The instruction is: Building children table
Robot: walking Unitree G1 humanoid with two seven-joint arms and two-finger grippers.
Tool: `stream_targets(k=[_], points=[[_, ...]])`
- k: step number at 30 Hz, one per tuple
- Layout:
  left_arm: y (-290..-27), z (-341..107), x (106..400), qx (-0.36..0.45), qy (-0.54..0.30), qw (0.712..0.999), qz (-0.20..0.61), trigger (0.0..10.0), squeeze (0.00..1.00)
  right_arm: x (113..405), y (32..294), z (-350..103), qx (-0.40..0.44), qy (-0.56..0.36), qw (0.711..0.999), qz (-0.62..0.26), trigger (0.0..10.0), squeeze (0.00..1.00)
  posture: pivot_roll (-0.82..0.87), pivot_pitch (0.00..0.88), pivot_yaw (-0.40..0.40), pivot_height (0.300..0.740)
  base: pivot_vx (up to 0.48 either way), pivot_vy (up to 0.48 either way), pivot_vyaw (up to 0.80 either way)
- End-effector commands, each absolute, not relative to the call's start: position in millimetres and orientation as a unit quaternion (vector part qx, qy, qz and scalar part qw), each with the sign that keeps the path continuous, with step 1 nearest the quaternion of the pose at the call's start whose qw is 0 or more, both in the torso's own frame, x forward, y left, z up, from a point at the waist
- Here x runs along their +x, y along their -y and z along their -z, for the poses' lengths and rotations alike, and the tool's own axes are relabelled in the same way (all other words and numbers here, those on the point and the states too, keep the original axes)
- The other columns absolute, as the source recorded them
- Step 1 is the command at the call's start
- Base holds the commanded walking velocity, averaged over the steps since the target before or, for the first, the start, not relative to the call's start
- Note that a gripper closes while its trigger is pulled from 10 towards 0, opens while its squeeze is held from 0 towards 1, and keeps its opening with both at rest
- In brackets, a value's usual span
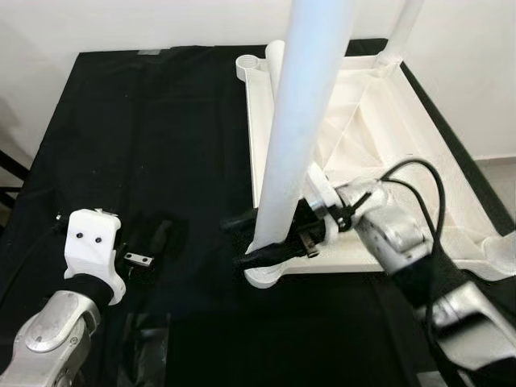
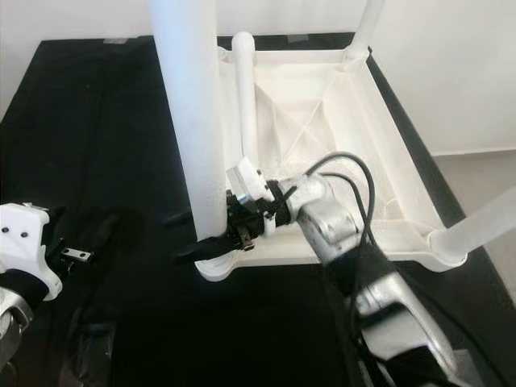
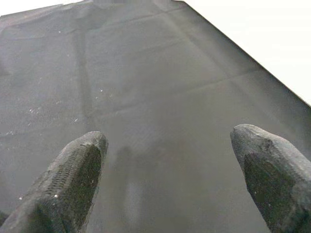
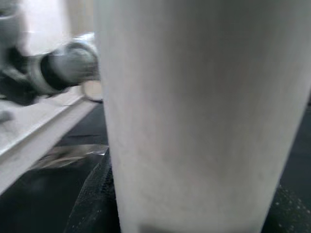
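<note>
the white children's table (image 2: 322,105) lies upside down on the black cloth (image 1: 145,137), filling the centre and right of the frame. one white leg (image 1: 302,121) stands upright in the corner socket at lower centre. the right gripper (image 1: 262,242) has its fingers closed around that leg's base. the left gripper (image 3: 167,179) hovers at lower left over bare cloth, its fingers (image 3: 73,179) spread wide and holding nothing.
</note>
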State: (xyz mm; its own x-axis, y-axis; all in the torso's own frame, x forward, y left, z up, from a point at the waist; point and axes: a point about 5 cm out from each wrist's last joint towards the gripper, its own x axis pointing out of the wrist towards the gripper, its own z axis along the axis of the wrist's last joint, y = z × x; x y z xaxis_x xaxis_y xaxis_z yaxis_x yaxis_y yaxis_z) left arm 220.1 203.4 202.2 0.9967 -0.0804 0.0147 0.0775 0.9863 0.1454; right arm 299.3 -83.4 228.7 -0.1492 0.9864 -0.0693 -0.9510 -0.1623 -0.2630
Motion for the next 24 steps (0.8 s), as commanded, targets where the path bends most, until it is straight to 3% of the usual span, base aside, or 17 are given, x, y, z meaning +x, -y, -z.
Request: stream_targets(k=[1, 3, 4, 6, 8, 13, 24], points=[[-206.8, -199.2, 219.3, 0.077, 0.003, 0.997, 0.031, 10.0, 0.00, 301.6, 93.7, -166.3, -0.101, -0.074, 0.711, -0.692, 10.0, 0.00, 0.09, 0.325, -0.016, 0.740, 0.000, 0.000, 0.00], [-208.8, -198.3, 220.9, 0.074, 0.006, 0.997, 0.027, 10.0, 0.00, 278.8, 88.0, -159.2, -0.053, -0.081, 0.816, -0.569, 10.0, 0.00, 0.04, 0.315, -0.033, 0.740, 0.000, 0.000, 0.00], [-208.8, -198.3, 220.9, 0.074, 0.006, 0.997, 0.027, 10.0, 0.00, 278.8, 88.0, -159.2, -0.053, -0.081, 0.816, -0.569, 10.0, 0.00, 0.04, 0.315, -0.033, 0.740, 0.000, 0.000, 0.00], [-209.5, -197.1, 223.8, 0.071, 0.009, 0.997, 0.027, 10.0, 0.00, 254.4, 83.5, -155.7, -0.003, -0.090, 0.869, -0.486, 10.0, 0.00, 0.03, 0.305, -0.026, 0.740, 0.000, 0.000, 0.00], [-208.7, -197.8, 229.1, 0.068, 0.015, 0.997, 0.031, 10.0, 0.00, 243.0, 74.3, -153.1, 0.022, -0.082, 0.900, -0.427, 10.0, 0.00, 0.01, 0.287, -0.012, 0.740, 0.000, 0.000, 0.00], [-205.7, -201.6, 240.6, 0.065, 0.029, 0.996, 0.048, 10.0, 0.00, 243.2, 58.5, -149.5, 0.024, -0.065, 0.932, -0.356, 10.0, 0.00, 0.00, 0.247, 0.018, 0.740, 0.000, 0.000, 0.00], [-213.9, -232.5, 264.3, 0.061, 0.093, 0.990, 0.082, 10.0, 0.00, 264.5, 57.9, -162.7, -0.029, -0.036, 0.954, -0.297, 10.0, 0.00, 0.01, 0.174, 0.017, 0.740, 0.000, 0.000, 0.00]])
